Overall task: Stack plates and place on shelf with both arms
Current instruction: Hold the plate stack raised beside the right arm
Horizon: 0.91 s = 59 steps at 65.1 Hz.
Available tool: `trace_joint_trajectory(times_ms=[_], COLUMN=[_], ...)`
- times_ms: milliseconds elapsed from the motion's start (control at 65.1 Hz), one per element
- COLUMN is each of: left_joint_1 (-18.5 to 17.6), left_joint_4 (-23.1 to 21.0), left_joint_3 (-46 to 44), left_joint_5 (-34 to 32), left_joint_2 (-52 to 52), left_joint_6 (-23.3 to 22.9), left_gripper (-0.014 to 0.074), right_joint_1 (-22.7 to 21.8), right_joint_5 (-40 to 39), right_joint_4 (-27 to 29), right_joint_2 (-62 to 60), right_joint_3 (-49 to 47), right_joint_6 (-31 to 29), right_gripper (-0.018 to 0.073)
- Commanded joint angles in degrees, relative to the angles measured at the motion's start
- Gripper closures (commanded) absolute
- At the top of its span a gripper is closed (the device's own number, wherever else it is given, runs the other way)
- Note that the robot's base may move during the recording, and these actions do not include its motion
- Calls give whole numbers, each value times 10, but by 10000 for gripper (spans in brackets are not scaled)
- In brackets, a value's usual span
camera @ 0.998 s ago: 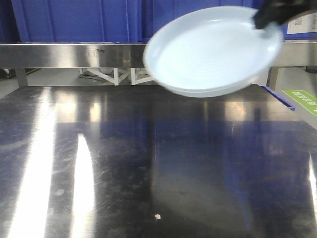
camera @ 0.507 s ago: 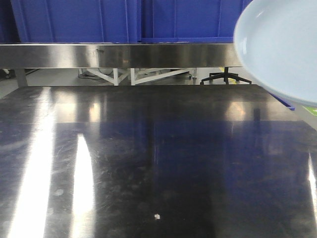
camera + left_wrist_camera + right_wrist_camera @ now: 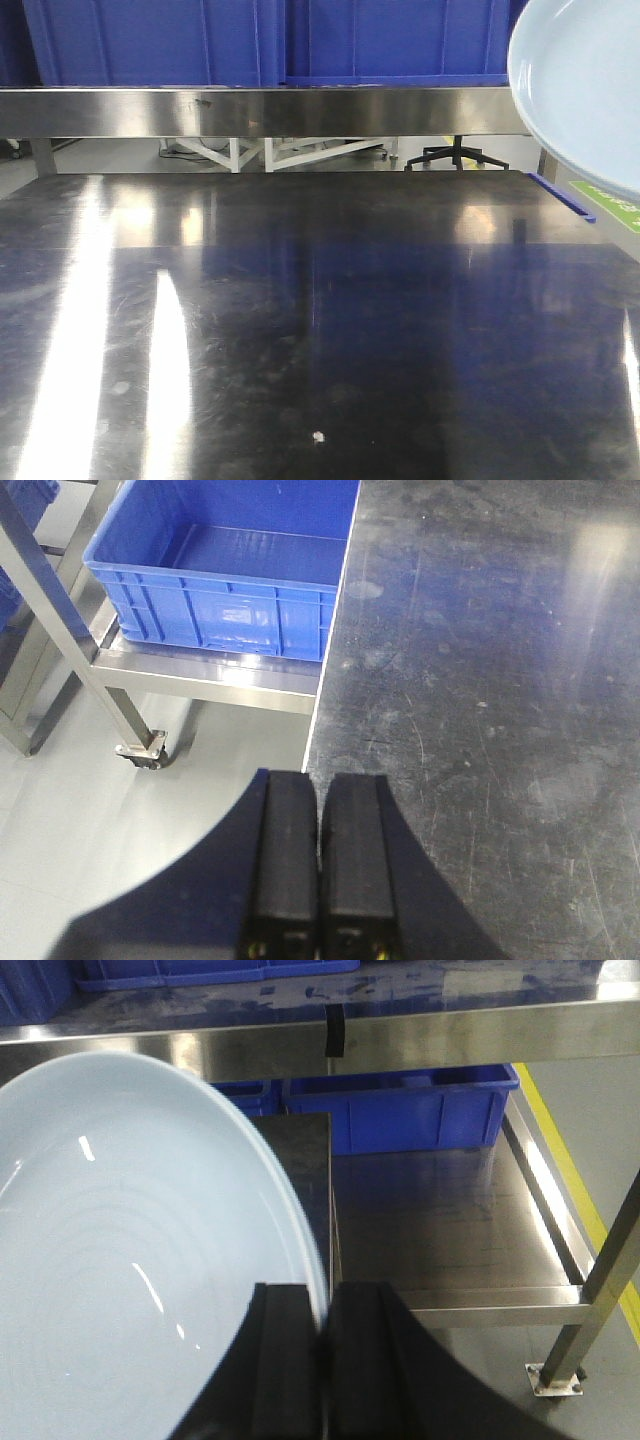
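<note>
A pale bluish-white glossy plate (image 3: 585, 90) hangs tilted in the air at the upper right of the front view, cut off by the frame's edge. In the right wrist view the plate (image 3: 120, 1240) fills the left half, and my right gripper (image 3: 325, 1295) is shut on its rim. The steel shelf (image 3: 250, 110) runs across the back, and its rail (image 3: 450, 1035) lies ahead of the right gripper. My left gripper (image 3: 320, 790) is shut on nothing, above the left edge of the dark tabletop (image 3: 480, 680).
Big blue crates (image 3: 250, 40) stand on the shelf. More blue crates (image 3: 400, 1110) sit on a lower steel level to the right. Left of the table an open blue crate (image 3: 230, 580) rests on a steel frame with a caster foot (image 3: 140, 750).
The plate has swung from the upper middle of the front view to the right edge and closer to the camera, now partly out of frame. The right gripper no longer shows there.
</note>
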Motion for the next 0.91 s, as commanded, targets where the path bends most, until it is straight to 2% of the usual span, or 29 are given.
trace_joint_trajectory(times_ms=[0, 891], left_joint_1=[1, 1], left_joint_4=[6, 6], left_joint_3=[-16, -16], left_joint_5=[-38, -38], left_joint_2=[-2, -2], left_joint_6=[-5, -5], left_gripper=[514, 514], right_joint_1=[-3, -3], right_joint_5=[-45, -43], right_joint_4=[-5, -5], right_joint_2=[-2, -2], right_joint_3=[-16, -16], right_joint_6=[-2, -2], right_gripper=[503, 503])
